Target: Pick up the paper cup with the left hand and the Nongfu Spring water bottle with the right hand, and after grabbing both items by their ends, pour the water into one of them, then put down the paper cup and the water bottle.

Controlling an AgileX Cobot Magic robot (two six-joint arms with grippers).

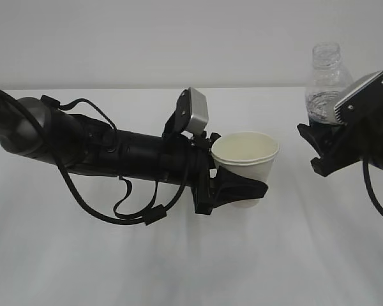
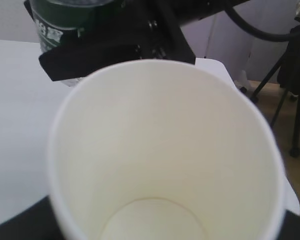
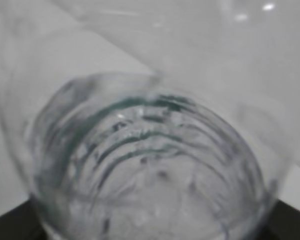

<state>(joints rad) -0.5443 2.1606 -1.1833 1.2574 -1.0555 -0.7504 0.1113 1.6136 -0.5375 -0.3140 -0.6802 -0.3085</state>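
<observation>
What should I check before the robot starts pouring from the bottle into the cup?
1. Paper cup gripped by the left hand: ok, its fingers clasp the lower wall.
2. Cup upright, mouth open: ok.
3. Cup empty: ok, the left wrist view shows a dry bottom.
4. Nongfu Spring water bottle held by the right hand: ok, upright, gripped low.
5. Cap off: ok, the neck is open.
6. Bottle mouth over the cup: not ok, it stands off to the cup's right.
</observation>
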